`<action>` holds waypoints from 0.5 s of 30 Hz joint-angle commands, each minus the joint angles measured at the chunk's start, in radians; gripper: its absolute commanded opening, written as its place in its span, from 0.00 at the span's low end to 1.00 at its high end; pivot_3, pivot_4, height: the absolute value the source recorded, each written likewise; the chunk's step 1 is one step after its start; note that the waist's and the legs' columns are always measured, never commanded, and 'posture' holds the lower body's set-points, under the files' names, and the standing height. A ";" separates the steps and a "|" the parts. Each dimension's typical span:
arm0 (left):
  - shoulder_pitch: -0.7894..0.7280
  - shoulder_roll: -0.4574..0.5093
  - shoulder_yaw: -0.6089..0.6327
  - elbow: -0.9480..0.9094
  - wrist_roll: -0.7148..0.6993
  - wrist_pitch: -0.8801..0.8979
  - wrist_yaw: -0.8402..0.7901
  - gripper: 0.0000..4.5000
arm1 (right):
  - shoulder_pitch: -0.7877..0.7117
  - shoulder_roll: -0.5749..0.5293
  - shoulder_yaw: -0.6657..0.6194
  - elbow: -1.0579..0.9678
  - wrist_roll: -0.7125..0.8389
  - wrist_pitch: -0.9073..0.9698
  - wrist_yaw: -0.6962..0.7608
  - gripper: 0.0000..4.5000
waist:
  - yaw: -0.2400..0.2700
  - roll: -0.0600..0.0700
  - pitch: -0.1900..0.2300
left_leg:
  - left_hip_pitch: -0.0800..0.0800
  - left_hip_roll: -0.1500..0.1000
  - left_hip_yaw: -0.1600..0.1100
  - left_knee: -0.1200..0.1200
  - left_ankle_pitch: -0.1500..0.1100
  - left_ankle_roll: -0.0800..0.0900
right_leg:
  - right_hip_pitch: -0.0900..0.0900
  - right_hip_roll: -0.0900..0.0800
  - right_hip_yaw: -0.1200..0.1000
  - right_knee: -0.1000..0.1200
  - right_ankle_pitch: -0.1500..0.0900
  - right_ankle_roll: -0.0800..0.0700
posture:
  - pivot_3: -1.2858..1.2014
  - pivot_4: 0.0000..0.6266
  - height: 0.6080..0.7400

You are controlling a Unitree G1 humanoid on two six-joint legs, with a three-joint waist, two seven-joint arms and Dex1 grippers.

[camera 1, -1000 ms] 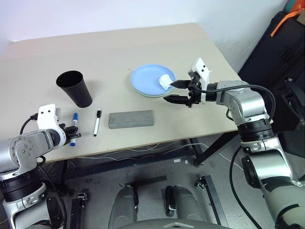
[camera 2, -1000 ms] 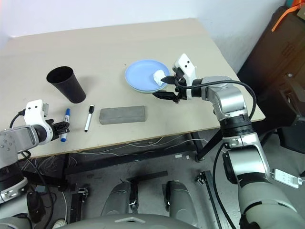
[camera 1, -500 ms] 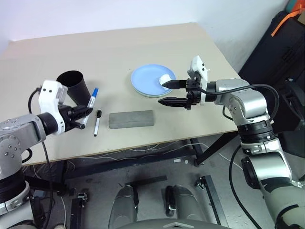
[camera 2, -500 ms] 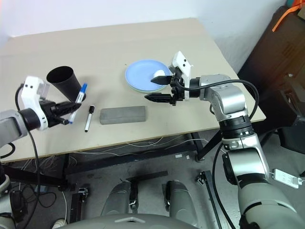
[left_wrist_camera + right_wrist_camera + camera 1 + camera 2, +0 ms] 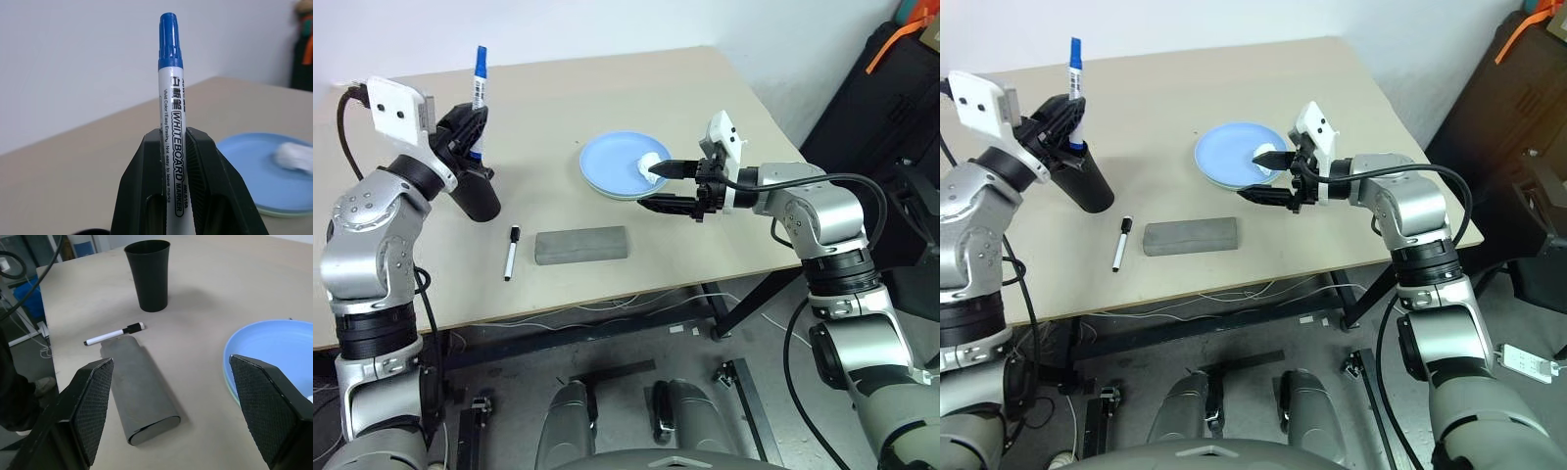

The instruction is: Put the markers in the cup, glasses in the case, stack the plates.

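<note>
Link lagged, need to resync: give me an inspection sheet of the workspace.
Surface: beige table, dry.
Job's things: blue marker upright in left gripper above black cup; black marker lying flat; grey case closed; blue plate stacked on green plate.
Clutter: white tissue on blue plate.
Grippers: left shut; right gripper open beside plates.
Cables: wires under table edge.
Surroundings: black case at right.

A pale beige counter [image 5: 607, 98] fills the upper middle, against a plain white wall [image 5: 607, 24]. Below lies grey floor [image 5: 764, 392] with loose cables; a black case [image 5: 891, 88] stands at right.
</note>
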 commanded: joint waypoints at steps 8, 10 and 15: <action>-0.084 -0.003 0.021 0.314 0.110 -0.355 0.080 0.06 | 0.004 -0.008 -0.029 -0.041 0.000 -0.038 -0.033 0.89 | 0.000 0.000 0.000 | 0.000 0.000 0.000 0.000 0.000 0.000 | 0.000 0.000 0.000 0.000 0.000 0.000 | 0.52 0.24 0.98; -0.091 -0.004 0.027 0.357 0.098 -0.365 0.076 0.06 | 0.008 -0.013 -0.027 -0.038 -0.006 -0.048 -0.036 0.89 | 0.000 0.000 0.000 | 0.000 0.000 0.000 0.000 0.000 0.000 | 0.000 0.000 0.000 0.000 0.000 0.000 | 0.52 0.24 0.98; -0.088 -0.019 0.027 0.388 0.067 -0.402 0.042 0.06 | 0.014 -0.024 -0.024 -0.031 -0.024 -0.070 -0.045 0.89 | 0.000 0.000 0.000 | 0.000 0.000 0.001 0.000 0.000 0.000 | 0.000 0.000 0.000 0.000 0.000 0.001 | 0.52 0.24 0.98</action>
